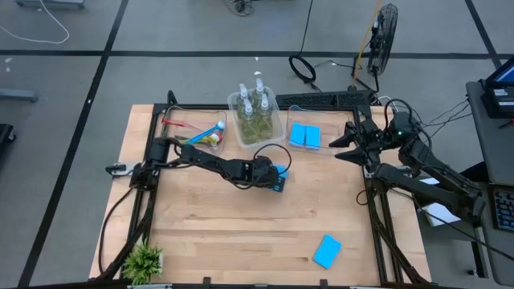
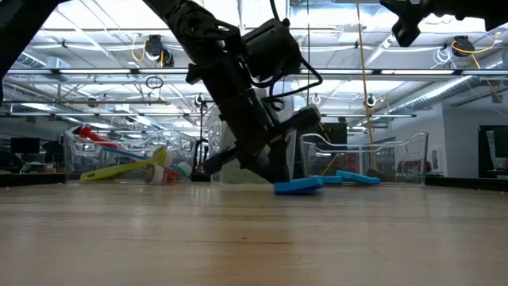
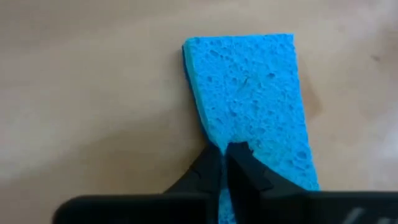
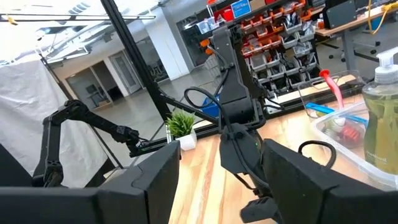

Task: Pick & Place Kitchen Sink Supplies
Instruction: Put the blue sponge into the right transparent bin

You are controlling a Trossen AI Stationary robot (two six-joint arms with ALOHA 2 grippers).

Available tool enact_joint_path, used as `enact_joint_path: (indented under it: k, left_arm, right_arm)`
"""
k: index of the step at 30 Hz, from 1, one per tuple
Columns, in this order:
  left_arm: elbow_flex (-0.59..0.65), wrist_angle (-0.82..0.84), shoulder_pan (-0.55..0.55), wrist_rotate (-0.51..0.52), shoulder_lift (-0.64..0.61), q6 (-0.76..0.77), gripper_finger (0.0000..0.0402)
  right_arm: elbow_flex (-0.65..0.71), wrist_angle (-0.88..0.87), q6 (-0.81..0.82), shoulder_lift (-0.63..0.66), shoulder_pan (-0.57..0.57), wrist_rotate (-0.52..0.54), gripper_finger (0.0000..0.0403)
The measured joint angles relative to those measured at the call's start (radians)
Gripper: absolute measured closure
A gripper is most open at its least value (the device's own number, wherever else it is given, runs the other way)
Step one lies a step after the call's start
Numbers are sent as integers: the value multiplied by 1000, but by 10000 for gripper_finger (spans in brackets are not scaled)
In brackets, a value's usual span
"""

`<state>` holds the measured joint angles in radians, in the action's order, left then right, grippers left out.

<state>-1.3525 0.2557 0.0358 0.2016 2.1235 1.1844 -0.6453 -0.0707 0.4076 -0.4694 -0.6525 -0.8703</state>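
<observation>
Four soap bottles [image 1: 254, 112], two sponges [image 1: 303, 135] and the brushes [image 1: 195, 132] already sat in far bins. The left gripper [image 1: 277, 180] had clamped on a blue sponge [image 3: 249, 99] mid-table; another sponge [image 1: 327, 251] lay near-right. The right gripper [image 1: 347, 144] waited, jaws apart.

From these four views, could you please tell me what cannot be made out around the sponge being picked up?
- Left claw: shut on the sponge; the high view's wrist hides the grip.
- Sponge's near end: cut off by the left wrist view's bottom edge.
- Brushes in their bin: too small in the high view to count.
- Right claw: hangs open at the table's right edge.
</observation>
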Motion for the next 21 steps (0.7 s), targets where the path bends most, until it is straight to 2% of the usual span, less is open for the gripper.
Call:
enact_joint_path:
  k: [12,14,16,21]
  left_arm:
    - [5,-177,34,-70,-27,-47,397]
    - [5,-198,45,-69,-57,-91,397]
    - [1,-286,53,-64,-80,-147,397]
    - [2,-428,68,-70,-140,-335,398]
  right_arm:
    - [0,-22,0,0,0,0,191]
    - [0,-26,0,0,0,0,191]
    - [0,-32,11,0,-1,-9,190]
    - [0,-38,78,-3,0,-106,190]
